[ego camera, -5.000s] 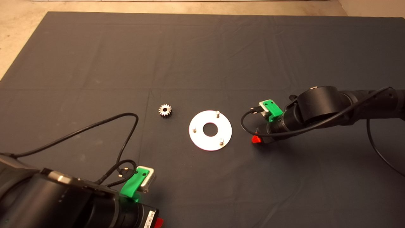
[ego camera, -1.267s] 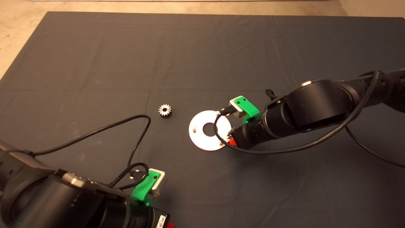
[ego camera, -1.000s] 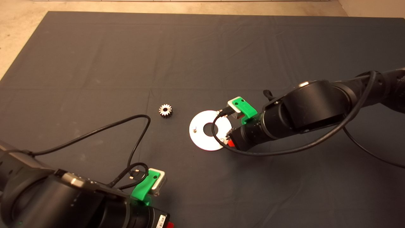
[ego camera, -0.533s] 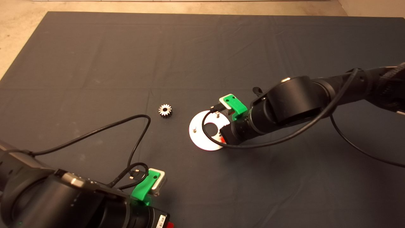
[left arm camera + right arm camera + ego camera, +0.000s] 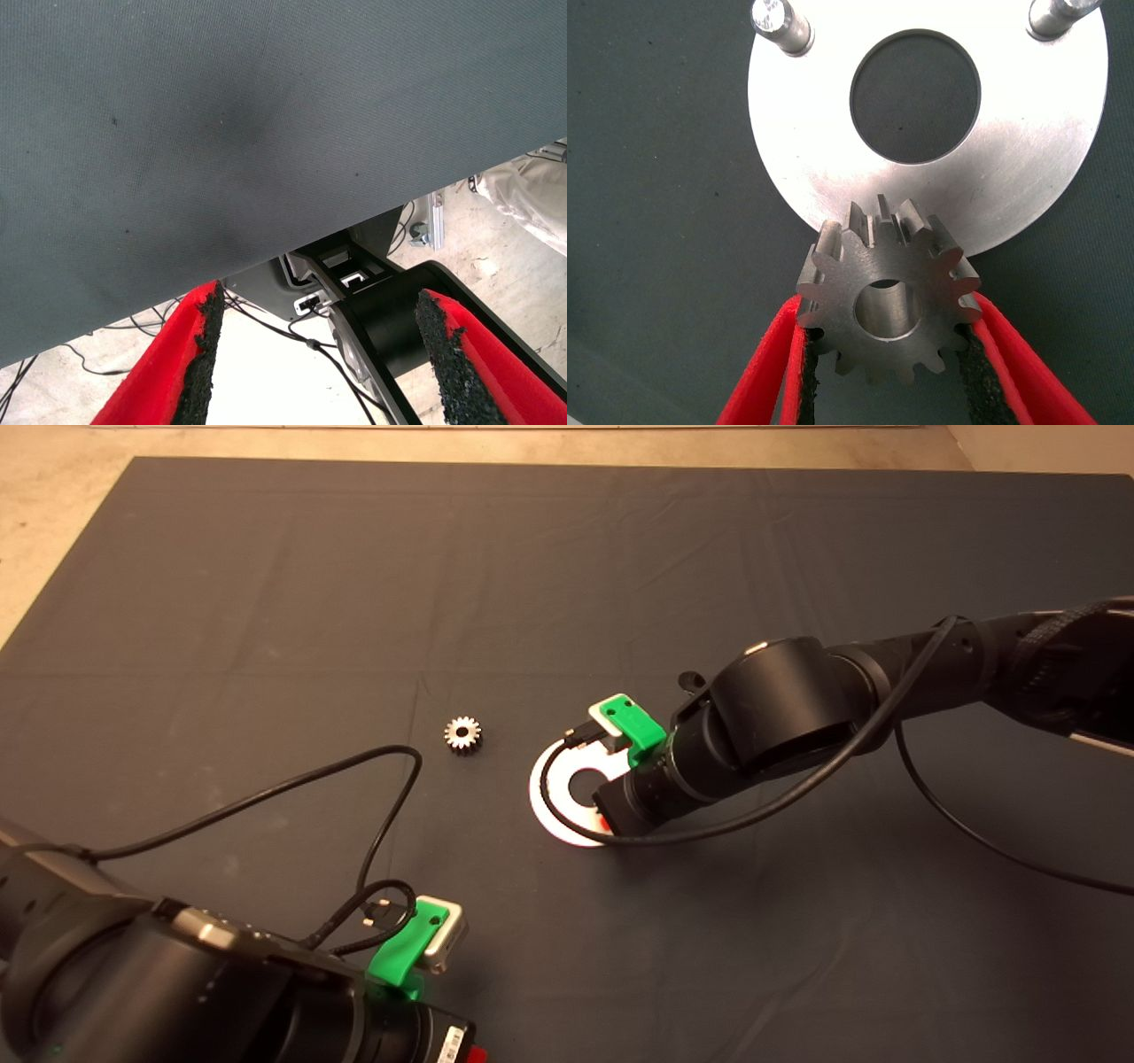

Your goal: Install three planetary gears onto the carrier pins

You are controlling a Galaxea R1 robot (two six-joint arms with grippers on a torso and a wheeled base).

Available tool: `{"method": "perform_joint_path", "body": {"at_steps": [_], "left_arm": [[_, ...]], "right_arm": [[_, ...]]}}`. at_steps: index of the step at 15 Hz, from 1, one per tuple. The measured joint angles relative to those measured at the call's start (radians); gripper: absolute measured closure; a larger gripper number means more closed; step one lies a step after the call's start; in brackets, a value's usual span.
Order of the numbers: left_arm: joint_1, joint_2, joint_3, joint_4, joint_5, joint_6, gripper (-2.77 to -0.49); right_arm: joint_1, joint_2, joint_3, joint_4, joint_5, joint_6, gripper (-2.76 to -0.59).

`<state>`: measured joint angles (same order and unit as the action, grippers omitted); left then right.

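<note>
My right gripper [image 5: 890, 354] is shut on one planetary gear [image 5: 890, 297], gripping its toothed rim on both sides. The gear hangs above the near edge of the flat silver disc [image 5: 1010, 168]. Two carrier pins [image 5: 780, 25] [image 5: 1054, 13] stand upright at the disc's far side, and the gear covers the spot of the third. In the head view the right gripper [image 5: 606, 825] and its wrist hide much of the disc [image 5: 551, 790]. A second planetary gear [image 5: 462, 735] lies flat on the mat left of the disc. My left gripper [image 5: 321, 305] waits open at the lower left [image 5: 475, 1056].
A black cable [image 5: 354, 797] from the left arm loops over the mat below the loose gear. The right arm's cable [image 5: 567, 815] hangs across the disc. The mat's front edge [image 5: 266, 257] and the floor with robot parts beyond it show in the left wrist view.
The right arm has moved left from beside the disc to over it, carrying the gear. The loose gear, the disc and the left arm have stayed put over the last second.
</note>
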<state>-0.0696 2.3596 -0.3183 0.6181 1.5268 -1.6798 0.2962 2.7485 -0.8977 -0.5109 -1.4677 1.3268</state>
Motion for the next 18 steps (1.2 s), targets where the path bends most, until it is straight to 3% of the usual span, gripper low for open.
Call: {"method": "perform_joint_path", "body": {"at_steps": [1,2,3,9,13,18], "left_arm": [[0.000,0.000,0.000,0.000,0.000,0.000,-1.49],[0.000,0.000,0.000,0.000,0.000,0.000,-1.49],[0.000,0.000,0.000,0.000,0.000,0.000,-1.49],[0.000,-0.002,0.000,0.000,0.000,0.000,-1.49],[0.000,-0.003,0.000,0.000,0.000,0.000,-1.49],[0.000,-0.024,0.000,0.000,0.000,0.000,-1.49]], "right_arm": [[0.000,0.003,0.000,0.001,-0.019,0.000,-0.93],[0.000,0.010,0.000,0.001,-0.052,0.000,-0.93],[0.000,0.019,0.000,0.003,-0.068,-0.002,-0.93],[0.000,0.039,0.000,0.003,-0.068,-0.008,-0.93],[-0.036,0.039,-0.006,0.004,-0.067,-0.034,-0.93],[-0.036,0.042,-0.028,0.005,-0.067,-0.058,-0.93]]}}
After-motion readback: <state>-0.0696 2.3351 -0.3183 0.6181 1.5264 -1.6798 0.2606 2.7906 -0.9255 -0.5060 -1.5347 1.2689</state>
